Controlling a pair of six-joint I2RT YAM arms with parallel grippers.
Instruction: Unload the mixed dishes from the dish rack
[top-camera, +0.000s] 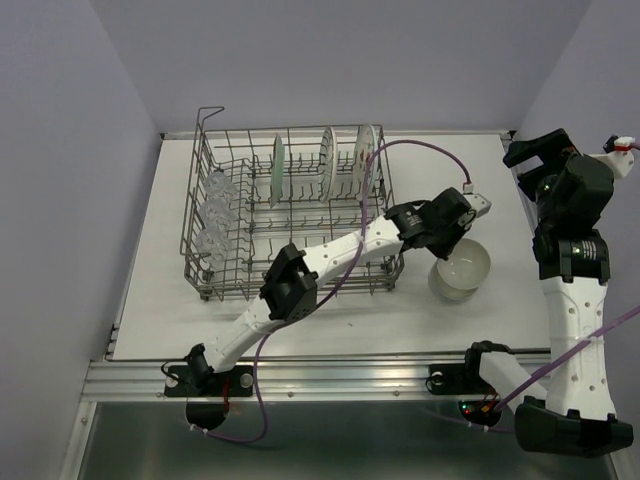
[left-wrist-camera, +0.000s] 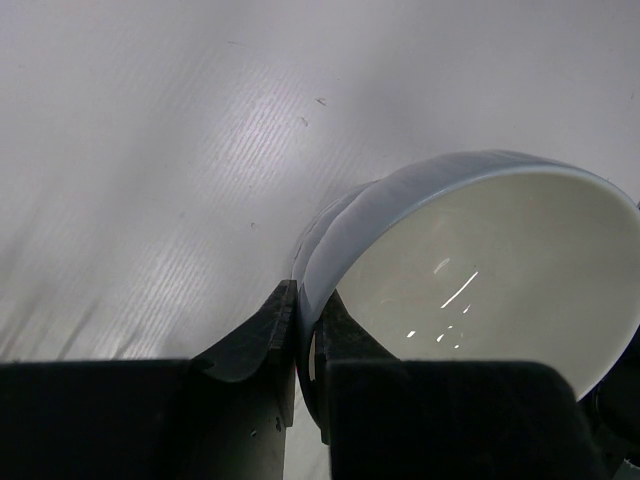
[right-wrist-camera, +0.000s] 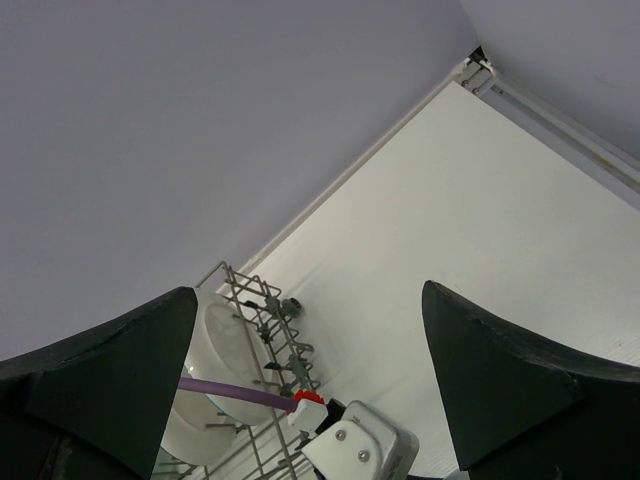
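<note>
The grey wire dish rack (top-camera: 232, 262) stands on the left half of the table. A pale green plate (top-camera: 277, 166) and two white dishes (top-camera: 326, 156) (top-camera: 366, 150) stand upright in its back rows, and clear glasses (top-camera: 214, 216) line its left side. My left gripper (top-camera: 452, 240) reaches past the rack's right end and is shut on the rim of a white bowl (top-camera: 461, 270). In the left wrist view the gripper (left-wrist-camera: 305, 302) pinches the bowl (left-wrist-camera: 490, 280) wall, tilted over the table. My right gripper (top-camera: 535, 152) hangs open and empty at the far right (right-wrist-camera: 310, 340).
The white table (top-camera: 430, 165) ends at a raised rail along the back and at an aluminium frame (top-camera: 340, 375) in front. Purple walls close in on three sides. The left arm's cable (top-camera: 420, 148) loops over the rack's right end (right-wrist-camera: 270, 330).
</note>
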